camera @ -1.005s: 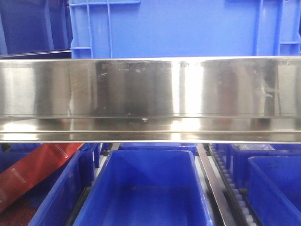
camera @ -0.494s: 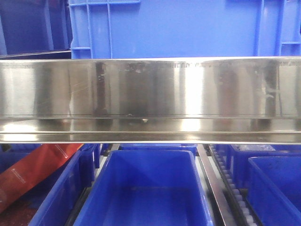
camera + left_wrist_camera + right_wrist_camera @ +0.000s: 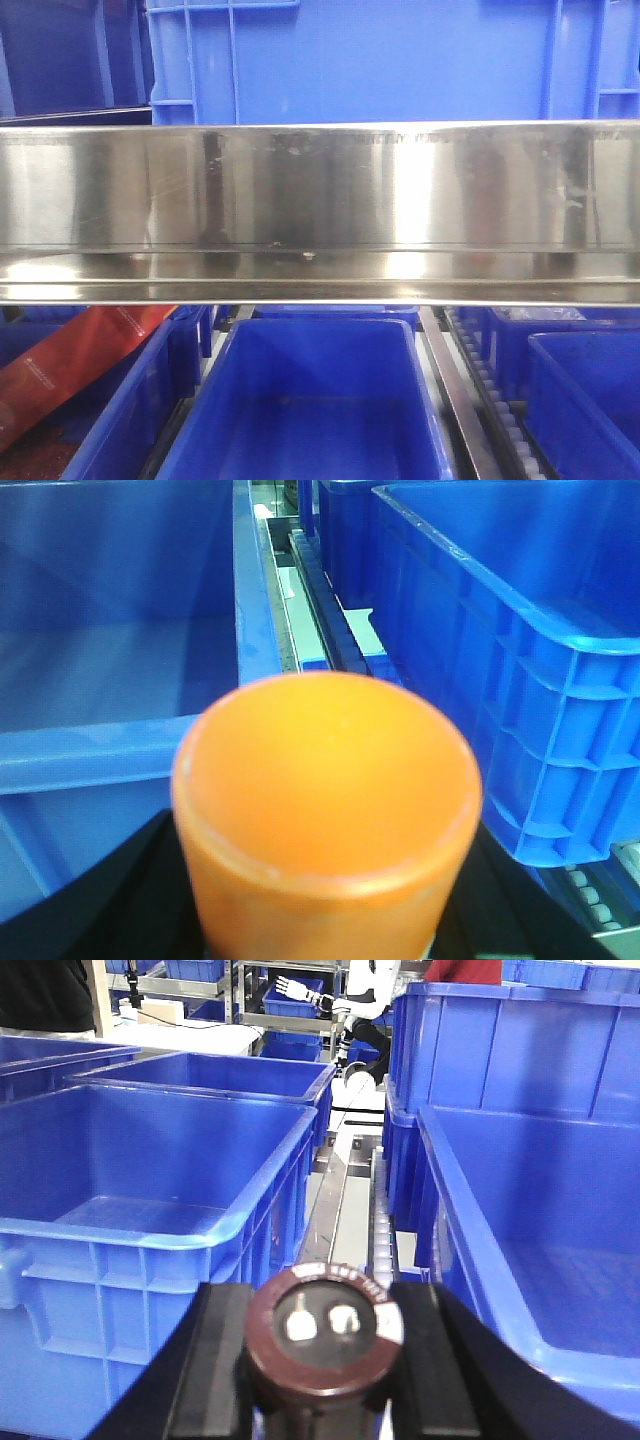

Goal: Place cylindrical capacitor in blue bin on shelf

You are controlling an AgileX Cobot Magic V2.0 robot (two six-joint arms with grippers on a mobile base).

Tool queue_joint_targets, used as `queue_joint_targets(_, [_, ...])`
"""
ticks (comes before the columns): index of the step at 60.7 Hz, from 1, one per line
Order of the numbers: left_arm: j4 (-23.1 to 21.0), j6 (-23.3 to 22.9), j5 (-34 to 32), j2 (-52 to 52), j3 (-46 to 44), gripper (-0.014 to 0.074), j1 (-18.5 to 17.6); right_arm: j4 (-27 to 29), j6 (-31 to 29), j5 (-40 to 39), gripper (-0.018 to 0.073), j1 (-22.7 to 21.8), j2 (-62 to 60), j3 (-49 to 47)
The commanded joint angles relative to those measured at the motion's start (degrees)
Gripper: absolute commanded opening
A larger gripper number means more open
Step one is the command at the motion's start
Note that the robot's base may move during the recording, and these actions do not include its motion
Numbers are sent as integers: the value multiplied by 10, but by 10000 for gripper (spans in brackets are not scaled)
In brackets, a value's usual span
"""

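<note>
1. Right wrist-mounted view: the cylindrical capacitor is clamped between the closed jaws of the right gripper, in line with the gap between two blue bins.
2. An orange cylinder is gripped by the left gripper.
3. The shelf rail is seen ahead.

Orange cylinder seen end-on, close to the lens, red packet laid slanted at lower left, white humanoid figure seen far behind.
</note>
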Motion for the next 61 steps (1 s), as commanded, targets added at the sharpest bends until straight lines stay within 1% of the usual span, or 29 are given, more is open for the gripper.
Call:
queue_joint_targets(1, [-1, 0, -11, -1, -2, -111, -4, 0, -1, -18, -71, 2, -3, -2])
queue_joint_targets(10, [-4, 0, -11, -1, -2, -111, -4, 0, -1, -18, -71, 2, -3, -2])
queue_joint_targets(14, [-2, 0, -22, 1, -2, -111, -4, 0, -1, -18, -71, 2, -3, -2])
queue_joint_targets(21, [-17, 52, -25, 30, -33, -111, -5, 0, -1, -18, -71, 2, -3, -2])
queue_joint_targets(26, [-33, 65, -23, 70, -79, -111, -15, 0, -1, -18, -71, 2, -3, -2])
queue_joint_targets(33, [-33, 74, -19, 156, -169, -111, -60, 0, -1, -18, -71, 2, -3, -2])
queue_joint_targets(42, [-30, 75, -18, 279, -311, -111, -137, 0, -1, -18, -71, 2, -3, -2])
queue_joint_targets(50, [-26, 75, -18, 380, -415, -111, -194, 2, -1, -18, -71, 2, -3, -2])
queue_joint_targets(55, [-26, 75, -18, 444, -474, -111, -215, 2, -1, -18, -71, 2, -3, -2])
queue_joint_targets(61, [-26, 75, -17, 511, -525, -111, -230, 1, -1, -19, -71, 2, -3, -2])
